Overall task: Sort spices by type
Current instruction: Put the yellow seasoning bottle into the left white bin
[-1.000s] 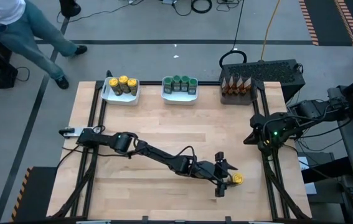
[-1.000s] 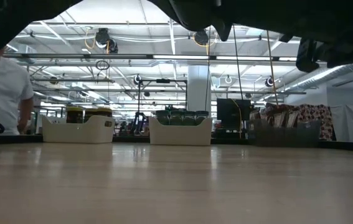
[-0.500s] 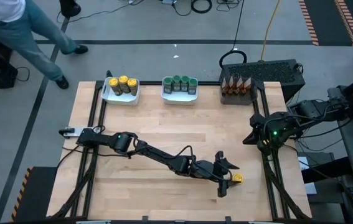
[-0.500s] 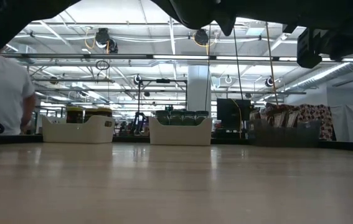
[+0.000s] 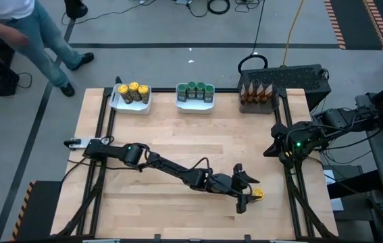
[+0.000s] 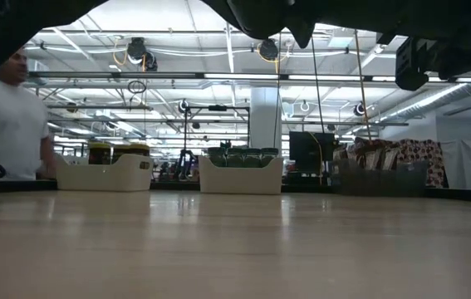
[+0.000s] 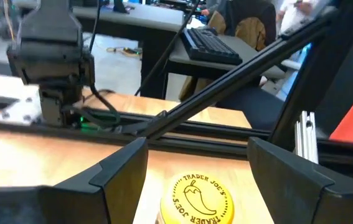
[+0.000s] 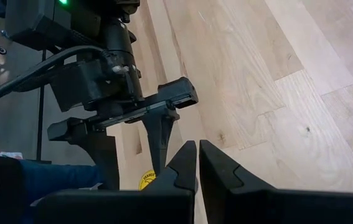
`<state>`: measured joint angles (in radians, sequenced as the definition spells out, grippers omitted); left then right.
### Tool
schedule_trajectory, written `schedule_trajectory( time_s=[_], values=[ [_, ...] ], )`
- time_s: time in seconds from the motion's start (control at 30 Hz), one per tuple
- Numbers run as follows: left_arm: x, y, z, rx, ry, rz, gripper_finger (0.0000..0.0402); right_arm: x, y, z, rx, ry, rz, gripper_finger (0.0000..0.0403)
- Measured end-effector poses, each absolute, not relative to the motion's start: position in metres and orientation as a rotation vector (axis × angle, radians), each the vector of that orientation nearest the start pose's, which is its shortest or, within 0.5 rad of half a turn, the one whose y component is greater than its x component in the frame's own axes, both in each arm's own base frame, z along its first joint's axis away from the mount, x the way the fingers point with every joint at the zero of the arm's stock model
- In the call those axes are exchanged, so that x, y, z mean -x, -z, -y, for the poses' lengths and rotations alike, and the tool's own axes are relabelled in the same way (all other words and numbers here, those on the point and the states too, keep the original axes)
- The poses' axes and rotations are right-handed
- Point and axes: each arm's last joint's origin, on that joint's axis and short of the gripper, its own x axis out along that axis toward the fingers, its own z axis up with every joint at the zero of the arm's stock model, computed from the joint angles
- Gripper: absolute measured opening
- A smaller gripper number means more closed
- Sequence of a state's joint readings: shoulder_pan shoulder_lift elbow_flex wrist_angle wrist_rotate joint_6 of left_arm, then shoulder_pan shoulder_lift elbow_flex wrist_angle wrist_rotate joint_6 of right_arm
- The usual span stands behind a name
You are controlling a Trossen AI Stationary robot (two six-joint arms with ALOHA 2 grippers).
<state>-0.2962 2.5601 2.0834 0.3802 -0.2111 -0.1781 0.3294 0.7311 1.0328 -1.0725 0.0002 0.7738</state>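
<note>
High view: the left gripper (image 5: 247, 194) reaches the last yellow-lid jar (image 5: 258, 194) near the table's (image 5: 177, 142) right front; the right gripper (image 5: 277, 150) waits, clenched. Left wrist view: fingers (image 7: 117, 171) spread astride the jar (image 7: 198, 200), not yet gripping. Next it likely closes and lifts.

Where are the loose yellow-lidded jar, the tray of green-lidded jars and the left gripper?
Jar (image 7: 198, 198): left wrist view, lid top.
Tray (image 5: 194, 105): high view, near wall.
Left gripper (image 5: 250, 192): high view, between fingertips.

Two white trays (image 5: 129, 105) (image 5: 194, 104), a keyboard (image 7: 215, 47), a person (image 6: 4, 124) beyond the table (image 5: 198, 145).
</note>
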Motion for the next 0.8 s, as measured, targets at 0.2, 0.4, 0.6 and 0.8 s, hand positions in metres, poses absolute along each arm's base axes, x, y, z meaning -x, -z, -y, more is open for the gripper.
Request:
schedule_trajectory(
  time_s=[0.2, 0.4, 0.6, 0.8],
  values=[
    [-0.5578, -0.1787, 0.1634, 0.273, 0.067, -0.123, 0.0279, -0.1031, -0.3425, -0.0353, -0.602, -0.002, -0.838, 0.0],
    [-0.5586, -0.1757, 0.1593, 0.322, 0.051, -0.153, 0.0279, -0.1036, -0.343, -0.0354, -0.604, -0.005, -0.831, 0.0],
    [-0.5588, -0.1757, 0.1586, 0.327, 0.051, -0.154, 0.0279, -0.1035, -0.343, -0.0354, -0.604, -0.005, -0.832, 0.0],
    [-0.5597, -0.1757, 0.1559, 0.379, 0.062, -0.158, 0.0279, -0.1037, -0.3431, -0.0355, -0.605, -0.005, -0.829, 0.0]
  ],
)
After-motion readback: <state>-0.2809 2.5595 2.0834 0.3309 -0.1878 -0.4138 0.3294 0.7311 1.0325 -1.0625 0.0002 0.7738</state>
